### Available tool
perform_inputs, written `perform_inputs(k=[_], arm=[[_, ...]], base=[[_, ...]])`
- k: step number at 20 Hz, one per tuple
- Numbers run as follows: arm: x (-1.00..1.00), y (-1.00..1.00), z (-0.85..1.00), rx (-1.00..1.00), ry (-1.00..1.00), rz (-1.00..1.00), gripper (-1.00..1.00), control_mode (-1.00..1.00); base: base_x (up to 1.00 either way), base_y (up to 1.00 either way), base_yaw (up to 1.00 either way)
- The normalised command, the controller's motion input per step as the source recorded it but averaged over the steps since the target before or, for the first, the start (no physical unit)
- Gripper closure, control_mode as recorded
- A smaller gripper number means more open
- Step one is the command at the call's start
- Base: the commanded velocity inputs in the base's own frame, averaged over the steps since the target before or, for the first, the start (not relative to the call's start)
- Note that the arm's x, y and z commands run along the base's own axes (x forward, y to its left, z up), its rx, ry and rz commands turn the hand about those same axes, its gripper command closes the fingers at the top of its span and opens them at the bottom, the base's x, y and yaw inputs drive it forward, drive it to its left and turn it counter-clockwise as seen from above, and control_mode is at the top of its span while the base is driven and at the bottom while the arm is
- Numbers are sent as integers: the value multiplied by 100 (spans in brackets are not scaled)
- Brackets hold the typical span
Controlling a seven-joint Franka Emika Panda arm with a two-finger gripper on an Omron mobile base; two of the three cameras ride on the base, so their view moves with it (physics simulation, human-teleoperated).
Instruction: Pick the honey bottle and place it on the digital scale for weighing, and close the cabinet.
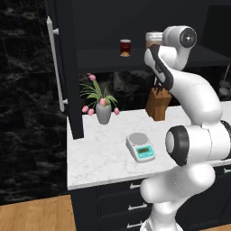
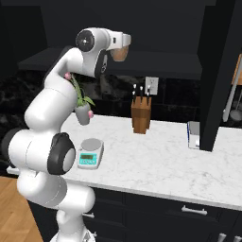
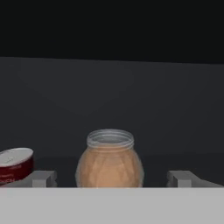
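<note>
The step in hand looks like the reach for the honey bottle (image 3: 110,159), which stands upright on the shelf (image 1: 103,57) inside the open cabinet (image 1: 63,67), with a small red jar (image 3: 15,165) well off to one side. To do it well, the arm should go straight in with the bottle kept midway between the fingers, go deep enough that the pads meet the widest part of the belly and not the lid, then squeeze squarely so the round glass does not twist or slide back. The red jar is far enough away not to be struck if the line holds. The pincer (image 3: 111,178) is spread wide, wider than the bottle, one fingertip (image 3: 41,178) on each side, and it holds nothing; it seems short of touching the bottle. The scale (image 1: 141,147) waits bare on the bench (image 1: 103,153) below, and the cabinet door (image 1: 56,67) stands open.
</note>
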Motion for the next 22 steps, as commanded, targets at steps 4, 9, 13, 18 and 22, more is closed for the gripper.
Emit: perform_inputs(k=[4, 9, 13, 18, 22], arm=[[44, 0, 0, 0, 0, 0, -100, -100], [42, 0, -2, 0, 0, 0, -100, -100], [46, 0, -4, 0, 0, 0, -100, -100], [25, 0, -6, 0, 0, 0, -100, -100], [6, 0, -13, 0, 0, 0, -100, -100]], base=[[0, 0, 0], [0, 0, 0], [0, 0, 0], [0, 0, 0], [0, 0, 0]])
